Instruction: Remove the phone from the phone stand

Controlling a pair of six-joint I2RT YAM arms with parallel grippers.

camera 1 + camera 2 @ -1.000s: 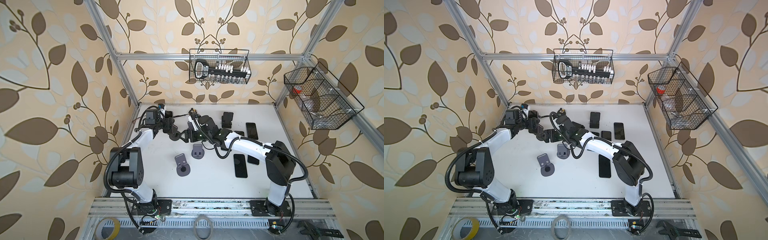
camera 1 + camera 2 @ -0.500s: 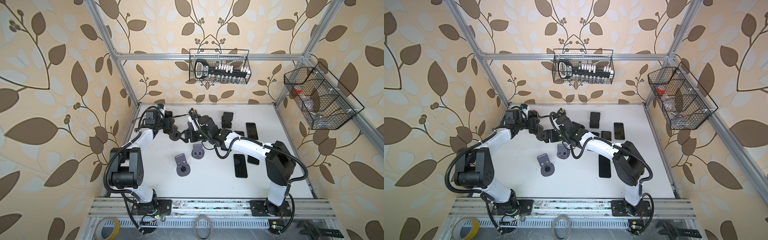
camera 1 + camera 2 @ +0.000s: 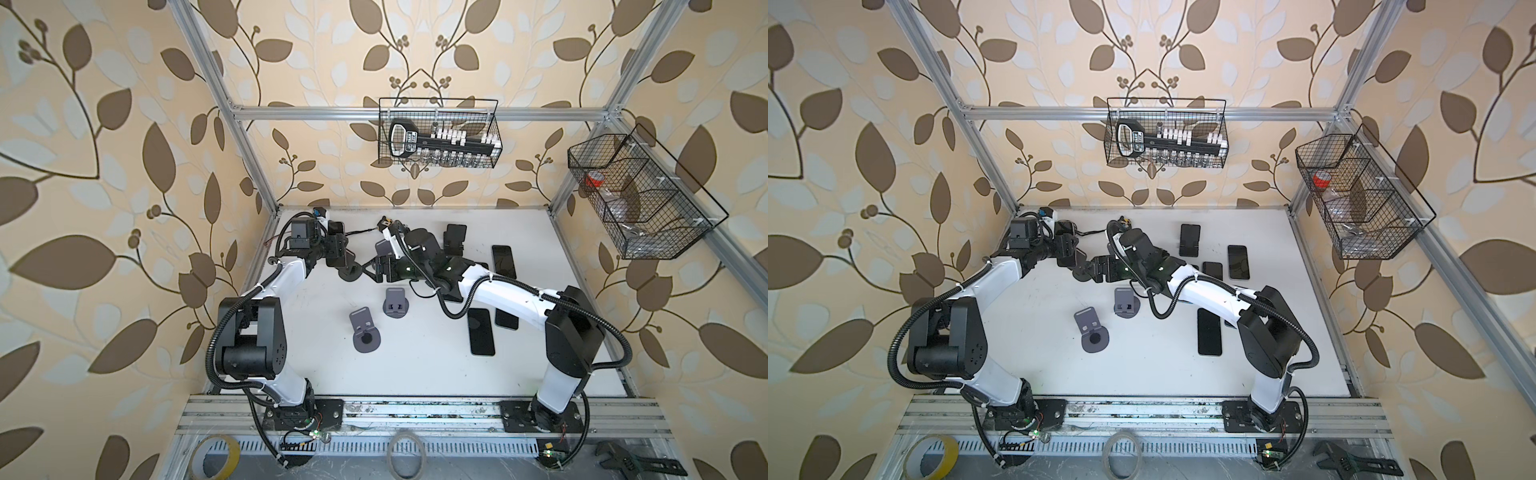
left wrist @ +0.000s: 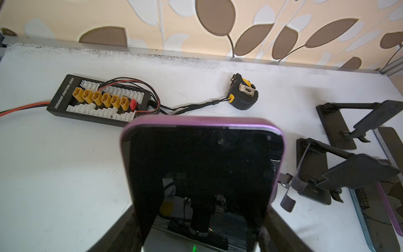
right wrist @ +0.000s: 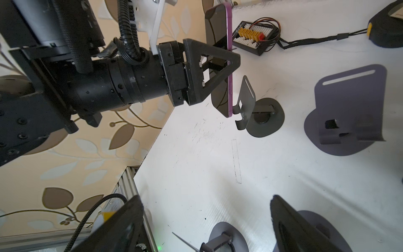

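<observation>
**Left tool clamping the purple phone at its stand**

The white bench (image 3: 415, 374) is carrying everything, and both arms are meeting near its far left corner. The left arm (image 3: 286, 274) is angling in along the wall side, and the right arm (image 3: 511, 291) is lying stretched across the middle.

The left tool (image 4: 201, 210) is clamping the phone (image 5: 219, 65) by its two long purple edges and holding it upright. The phone is sitting just in front of the phone stand (image 5: 246, 98), clear of the backplate at the top. Its lower end is down by the hooked lip, and I cannot tell whether it is resting there.

The right tool (image 5: 206, 197) is hovering near the stand's round base, jaws wide apart, gripping nothing. A charging board (image 4: 98, 101) and a tape measure (image 4: 243, 96) are lying by the back wall.
</observation>
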